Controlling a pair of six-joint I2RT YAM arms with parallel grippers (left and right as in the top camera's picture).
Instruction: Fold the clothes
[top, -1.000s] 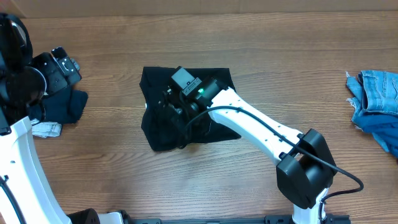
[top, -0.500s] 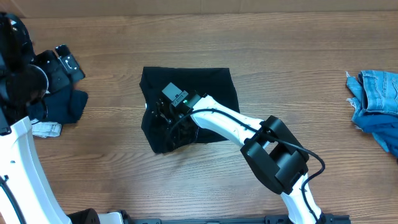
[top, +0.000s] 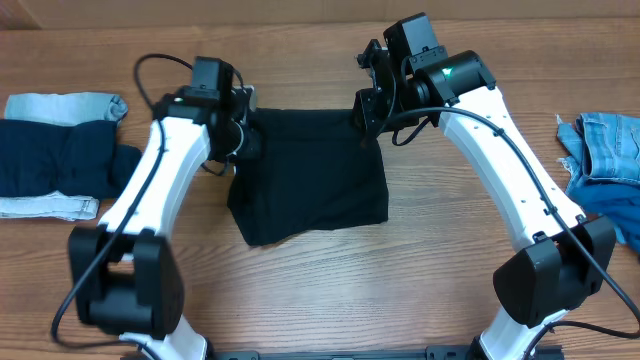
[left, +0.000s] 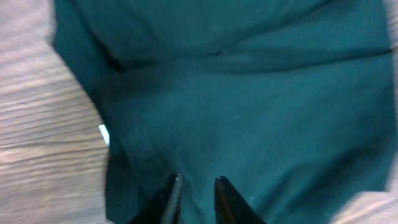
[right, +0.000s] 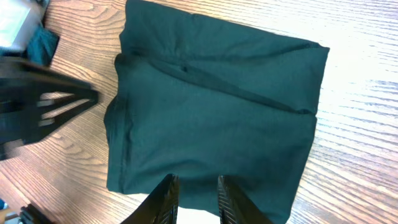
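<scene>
Robotics lab: wooden table (top: 330, 300), two arms (top: 520, 170)

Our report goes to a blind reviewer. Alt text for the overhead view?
A folded black garment lies centred on a wooden table, with the left gripper at its top-left corner and the right gripper at its top-right corner. Navy clothes sit at the left edge, blue denim at the right.

White left arm (top: 150, 175) and right arm (top: 515, 165); black joints, cables; green light (top: 447, 70) on right wrist.
</scene>
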